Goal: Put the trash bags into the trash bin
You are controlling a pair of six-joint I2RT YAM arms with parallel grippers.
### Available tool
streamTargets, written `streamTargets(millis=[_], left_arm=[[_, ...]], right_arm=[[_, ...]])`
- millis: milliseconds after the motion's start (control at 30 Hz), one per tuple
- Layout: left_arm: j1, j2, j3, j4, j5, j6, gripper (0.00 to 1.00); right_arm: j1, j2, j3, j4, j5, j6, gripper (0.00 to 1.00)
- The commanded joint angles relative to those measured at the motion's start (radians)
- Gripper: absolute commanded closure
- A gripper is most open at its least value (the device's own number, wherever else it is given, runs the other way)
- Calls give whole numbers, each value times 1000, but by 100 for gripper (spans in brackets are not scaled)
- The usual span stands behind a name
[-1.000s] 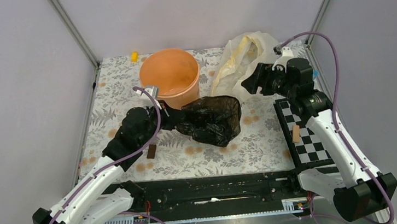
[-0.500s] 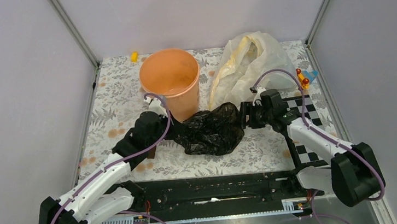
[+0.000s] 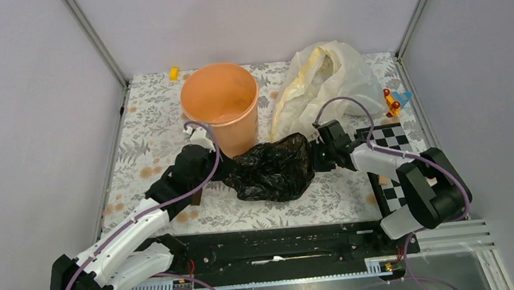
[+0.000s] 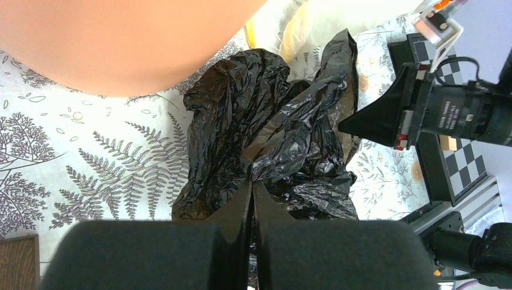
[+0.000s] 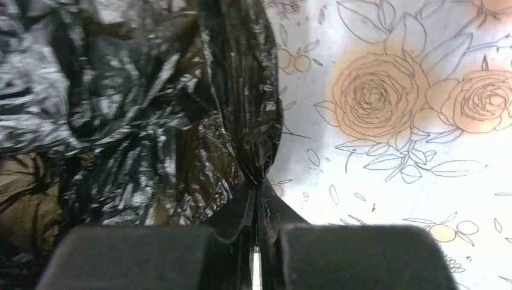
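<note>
The black crinkly trash bag [image 3: 271,170] lies crumpled on the floral table just in front of the peach-orange trash bin [image 3: 220,106]. My left gripper [image 3: 222,167] is shut on the bag's left edge; in the left wrist view the film [image 4: 272,139] bunches out of its closed tips [image 4: 252,184], with the bin's wall [image 4: 127,42] above. My right gripper [image 3: 314,158] is shut on the bag's right edge; the right wrist view shows the stretched brownish film [image 5: 181,121] gathered into its pinched tips [image 5: 258,186].
A cream-white translucent bag [image 3: 323,82] stands behind the right gripper. A checkerboard plate [image 3: 393,167] lies at the right, a small coloured toy [image 3: 394,102] beyond it. A small yellow item [image 3: 174,73] sits at the back left, a brown block [image 3: 195,196] by the left arm.
The right arm swung down from beside the white bag to the black bag's right edge and shut on it. The left gripper stayed shut on the bag, shifting slightly nearer.
</note>
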Motion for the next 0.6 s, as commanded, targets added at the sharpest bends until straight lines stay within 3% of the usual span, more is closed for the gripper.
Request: streamTargets(millis=[0, 200, 367, 467, 567], left_arm=[[6, -8, 53, 11, -22, -5, 100], [10, 5, 299, -86, -31, 45, 100], [9, 11, 554, -143, 17, 75, 100], [9, -2, 561, -112, 77, 68, 100], [9, -3, 438, -74, 93, 44, 100]], right_arm=[[9, -50, 146, -96, -27, -9, 100], [8, -251, 526, -453, 192, -77, 100], [7, -330, 813, -591, 217, -89, 100], [8, -358, 845, -621, 257, -97, 100], [8, -382, 767, -635, 314, -102, 100]])
